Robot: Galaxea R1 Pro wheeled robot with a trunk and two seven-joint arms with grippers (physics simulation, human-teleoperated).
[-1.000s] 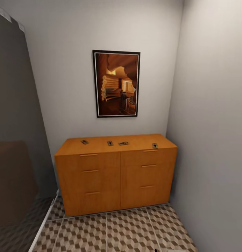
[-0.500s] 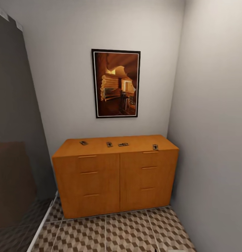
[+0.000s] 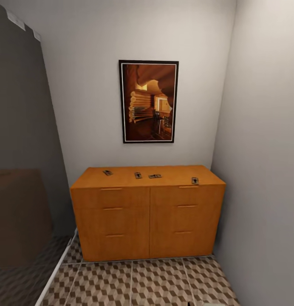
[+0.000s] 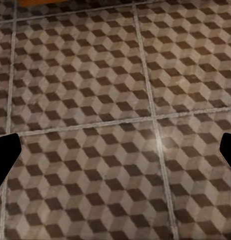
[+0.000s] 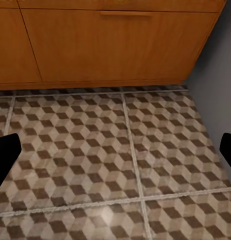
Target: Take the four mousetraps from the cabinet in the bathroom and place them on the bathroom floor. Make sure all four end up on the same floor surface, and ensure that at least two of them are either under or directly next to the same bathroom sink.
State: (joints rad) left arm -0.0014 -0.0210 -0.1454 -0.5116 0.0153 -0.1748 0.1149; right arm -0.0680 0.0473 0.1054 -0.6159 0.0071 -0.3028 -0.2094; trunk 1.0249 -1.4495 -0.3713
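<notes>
The orange-brown cabinet (image 3: 149,212) stands against the far wall in the head view, with its drawers shut. Several mousetraps lie spread along its flat top: one at the left (image 3: 107,172), two near the middle (image 3: 138,175) (image 3: 155,176), and one close to the right front edge (image 3: 195,180). The cube-patterned bathroom floor (image 3: 155,282) stretches in front of it. My left gripper (image 4: 115,152) hangs open over bare tiles with nothing between its fingers. My right gripper (image 5: 115,155) is open too, above the tiles (image 5: 120,165) near the cabinet's base (image 5: 110,50). The sink is out of view.
A framed picture (image 3: 149,101) hangs above the cabinet. A grey wall (image 3: 266,170) closes the right side right up to the cabinet. A dark glassy panel (image 3: 24,178) with a white floor strip (image 3: 57,272) bounds the left. Floor lies open before the cabinet.
The head view has shifted, so the cabinet and picture now sit a little further right in the frame. The mousetraps lie where they were on the cabinet top.
</notes>
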